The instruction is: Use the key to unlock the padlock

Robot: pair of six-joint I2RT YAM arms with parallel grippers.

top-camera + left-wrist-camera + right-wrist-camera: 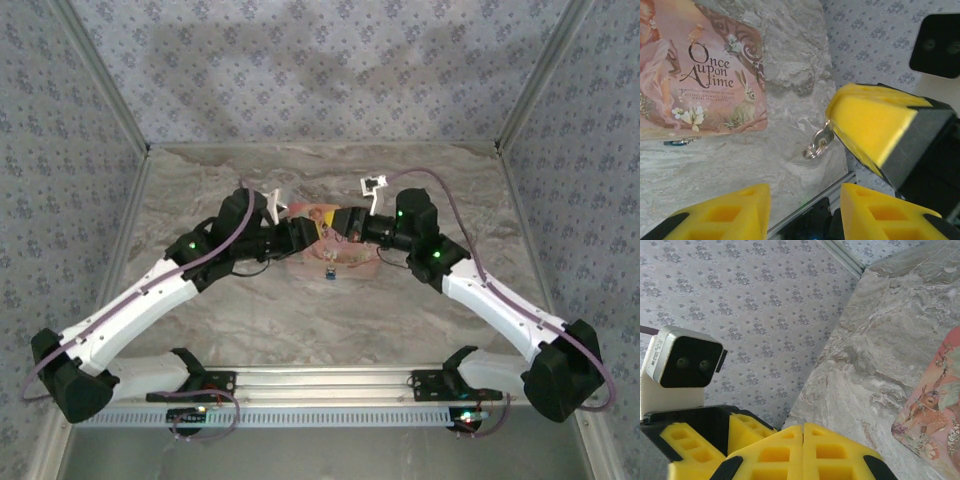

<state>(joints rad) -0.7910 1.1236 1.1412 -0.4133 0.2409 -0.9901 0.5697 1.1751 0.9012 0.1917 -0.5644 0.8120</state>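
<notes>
The key sticks out of the tip of the right gripper, whose yellow fingers are pressed flat together on it. Its small ring hangs below, well clear of the table.

The padlock hangs on the clasp at the near side of the pink box, well apart from the key. From above, padlock and box sit about midway between the table's left and right edges.

The left gripper faces the key with its fingers spread wide and nothing between them.

Both arms slant inward from the near corners of the table. Their wrists turn toward each other, so the grippers meet nearly tip to tip over the box.
</notes>
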